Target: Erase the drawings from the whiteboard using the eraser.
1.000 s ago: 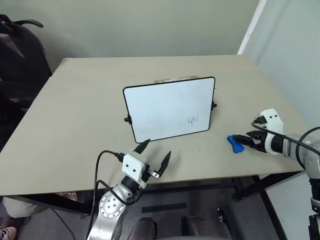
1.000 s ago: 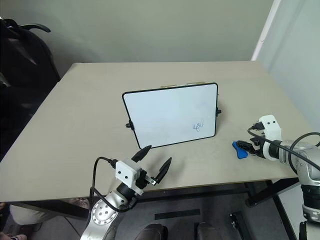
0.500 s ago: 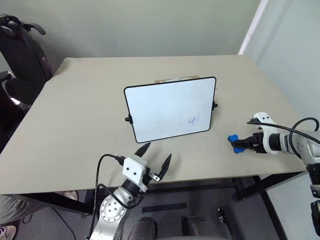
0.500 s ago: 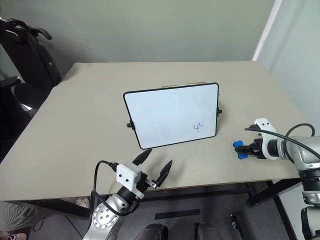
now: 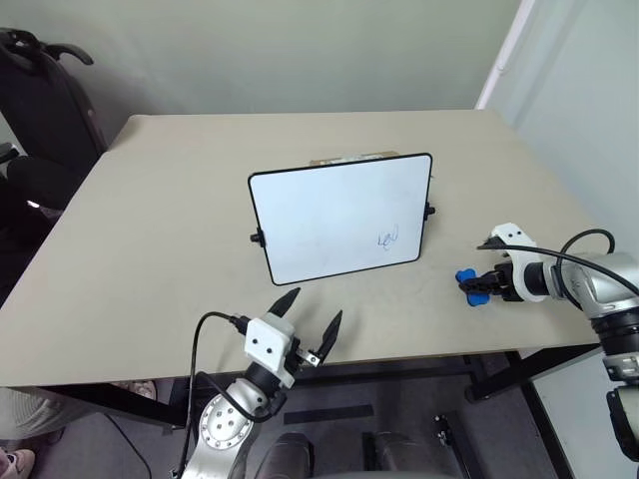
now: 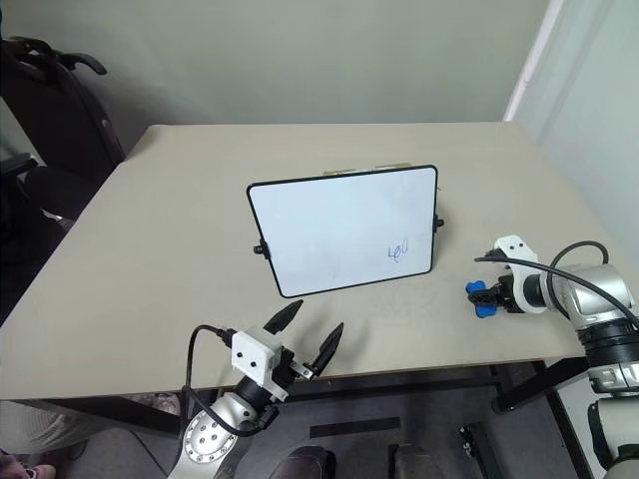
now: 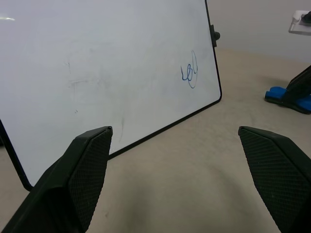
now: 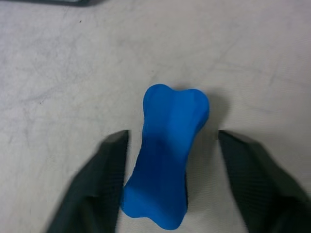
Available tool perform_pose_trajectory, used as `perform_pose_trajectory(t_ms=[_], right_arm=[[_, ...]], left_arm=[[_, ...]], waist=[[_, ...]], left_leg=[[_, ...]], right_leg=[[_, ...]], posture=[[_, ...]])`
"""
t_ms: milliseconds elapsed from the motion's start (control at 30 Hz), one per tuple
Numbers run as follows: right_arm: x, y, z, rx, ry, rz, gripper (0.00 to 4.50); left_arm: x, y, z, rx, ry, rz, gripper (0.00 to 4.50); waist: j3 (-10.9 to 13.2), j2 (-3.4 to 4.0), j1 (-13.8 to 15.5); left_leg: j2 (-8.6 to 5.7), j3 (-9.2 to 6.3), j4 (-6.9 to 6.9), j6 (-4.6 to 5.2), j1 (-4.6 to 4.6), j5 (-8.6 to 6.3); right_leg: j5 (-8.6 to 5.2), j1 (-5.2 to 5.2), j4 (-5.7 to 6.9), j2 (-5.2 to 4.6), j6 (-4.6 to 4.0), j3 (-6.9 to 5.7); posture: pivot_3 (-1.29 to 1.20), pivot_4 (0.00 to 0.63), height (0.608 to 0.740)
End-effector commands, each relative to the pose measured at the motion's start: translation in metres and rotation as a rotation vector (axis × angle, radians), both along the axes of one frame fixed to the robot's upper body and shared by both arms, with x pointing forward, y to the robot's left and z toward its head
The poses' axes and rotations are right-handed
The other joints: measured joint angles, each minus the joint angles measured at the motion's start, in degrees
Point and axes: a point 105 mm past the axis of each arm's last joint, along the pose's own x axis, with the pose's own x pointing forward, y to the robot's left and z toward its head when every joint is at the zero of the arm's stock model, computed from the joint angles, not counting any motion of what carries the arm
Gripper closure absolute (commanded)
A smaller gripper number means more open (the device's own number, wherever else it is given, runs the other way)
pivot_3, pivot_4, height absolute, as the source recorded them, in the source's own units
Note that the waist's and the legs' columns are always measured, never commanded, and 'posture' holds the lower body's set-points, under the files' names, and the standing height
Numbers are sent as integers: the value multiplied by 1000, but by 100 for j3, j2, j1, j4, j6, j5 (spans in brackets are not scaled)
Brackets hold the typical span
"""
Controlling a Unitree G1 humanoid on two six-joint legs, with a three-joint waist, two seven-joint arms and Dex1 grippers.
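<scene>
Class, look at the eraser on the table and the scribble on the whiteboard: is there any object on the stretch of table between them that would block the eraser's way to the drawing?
Nothing visible does. The eraser lies between the right gripper's fingers, and bare table separates it from the whiteboard, where the drawings sit near the closest lower corner.

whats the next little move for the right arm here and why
Probably close the right claw the rest of the way on the eraser. The blue block lies on the table between the two fingers, with a gap showing beside one of them, so it doesn't look gripped yet. The drawings are unerased on the whiteboard, so the eraser must be picked up first.
</scene>
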Motion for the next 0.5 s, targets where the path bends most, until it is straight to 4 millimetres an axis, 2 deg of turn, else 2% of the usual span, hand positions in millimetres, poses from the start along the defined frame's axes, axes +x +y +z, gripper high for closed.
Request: perform_pose_trajectory(t_ms=[33, 167, 400, 500], right_arm=[[5, 1, 12, -5, -40, 26, 2758], [4, 3, 12, 0, -37, 32, 3919], [2, 2, 18, -5, -57, 36, 3919], [-4, 3, 27, -21, -94, 81, 3919]], left_arm=[[-3, -2, 14, -13, -59, 0, 0], [-3, -3, 15, -14, -59, 0, 0], [-3, -3, 14, -14, -57, -3, 0], [-2, -2, 14, -13, -57, -3, 0]], waist=[[0, 0, 0], [1, -2, 0], [1, -1, 0], [1, 2, 12]], left_leg=[[0, 0, 0, 0, 1, 0], [0, 0, 0, 0, 1, 0], [0, 0, 0, -1, 0, 0], [0, 0, 0, -1, -1, 0]], right_leg=[[0, 0, 0, 0, 0, 0], [-1, 1, 0, 0, -1, 0], [-1, -2, 0, 0, -2, 0], [-1, -2, 0, 0, -4, -1]], posture=[[0, 150, 730], [0, 150, 730], [0, 150, 730], [0, 150, 730]])
